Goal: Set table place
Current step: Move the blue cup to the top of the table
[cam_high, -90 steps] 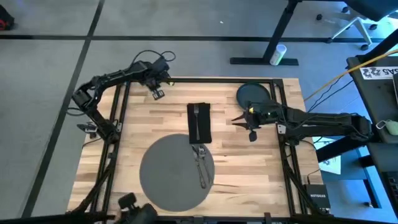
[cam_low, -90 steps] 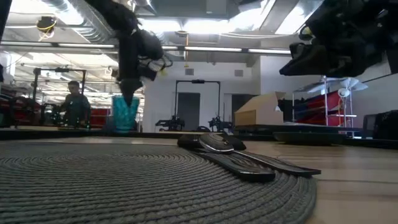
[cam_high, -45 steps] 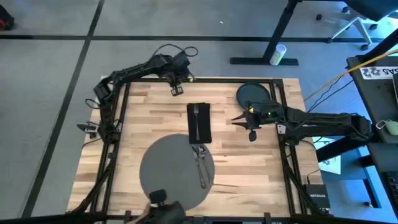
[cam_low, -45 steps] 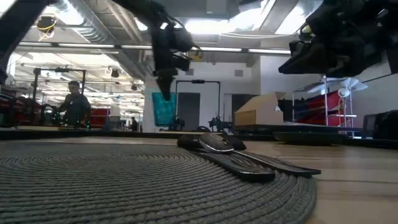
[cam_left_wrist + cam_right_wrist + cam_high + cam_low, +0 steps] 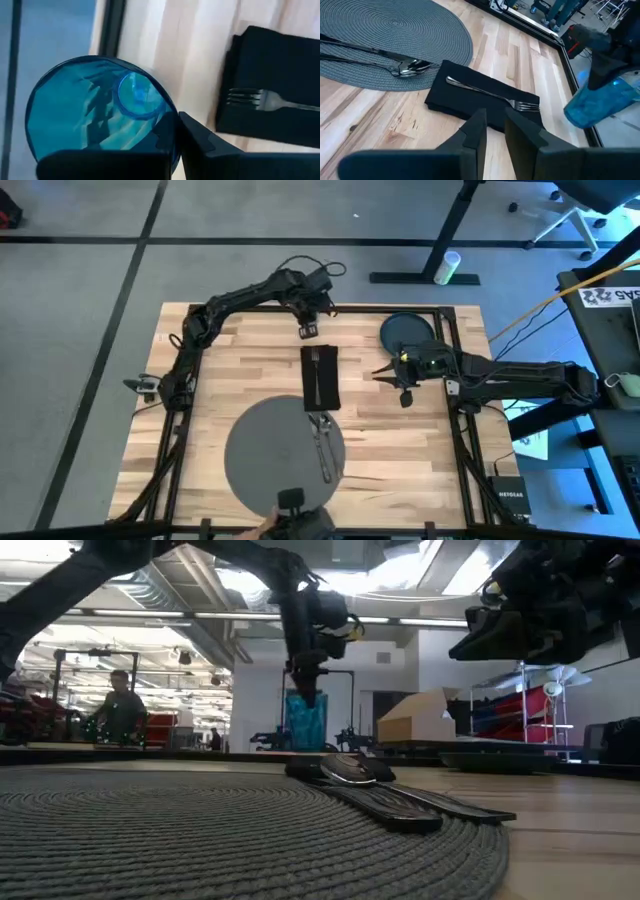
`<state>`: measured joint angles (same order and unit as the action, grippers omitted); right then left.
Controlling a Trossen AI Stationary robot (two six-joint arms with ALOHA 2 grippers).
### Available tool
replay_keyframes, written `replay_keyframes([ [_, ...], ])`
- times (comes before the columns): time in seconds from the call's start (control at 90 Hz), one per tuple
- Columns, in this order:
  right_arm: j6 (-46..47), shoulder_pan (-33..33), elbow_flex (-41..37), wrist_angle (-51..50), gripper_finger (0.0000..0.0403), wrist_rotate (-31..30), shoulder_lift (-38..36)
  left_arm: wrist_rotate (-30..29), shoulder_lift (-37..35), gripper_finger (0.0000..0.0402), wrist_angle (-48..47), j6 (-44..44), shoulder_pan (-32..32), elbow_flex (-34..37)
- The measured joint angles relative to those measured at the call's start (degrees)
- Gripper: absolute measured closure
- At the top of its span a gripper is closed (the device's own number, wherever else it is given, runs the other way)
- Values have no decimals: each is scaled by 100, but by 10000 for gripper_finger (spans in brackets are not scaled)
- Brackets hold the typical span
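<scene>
Teal cup (image 5: 308, 330) sits pinched in our left gripper (image 5: 172, 137), fingers closed on its rim, lifted off the table (image 5: 400, 450) near the far rail. Just beside it lies the black napkin (image 5: 320, 375) with a fork (image 5: 317, 370) on top. Our right gripper (image 5: 403, 393), fingers nearly together and holding nothing, hangs right next to the dark plate (image 5: 405, 332).

Woven matt mat (image 5: 395, 30), glossy metal fork (image 5: 490, 95), translucent cup (image 5: 95, 117)
</scene>
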<state>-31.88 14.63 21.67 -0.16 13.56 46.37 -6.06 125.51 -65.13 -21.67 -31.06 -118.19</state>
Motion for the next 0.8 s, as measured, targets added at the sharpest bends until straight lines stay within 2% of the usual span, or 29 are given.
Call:
replay_keyframes([
  [0.2,2,0,2,2,349,0,0,229,164,401,-144,38,108,0],
  [0.5,2,0,2,4,349,0,0,247,199,400,-193,308,118,-7],
  [0.8,3,0,2,4,349,0,0,246,210,369,-237,111,270,-540],
])
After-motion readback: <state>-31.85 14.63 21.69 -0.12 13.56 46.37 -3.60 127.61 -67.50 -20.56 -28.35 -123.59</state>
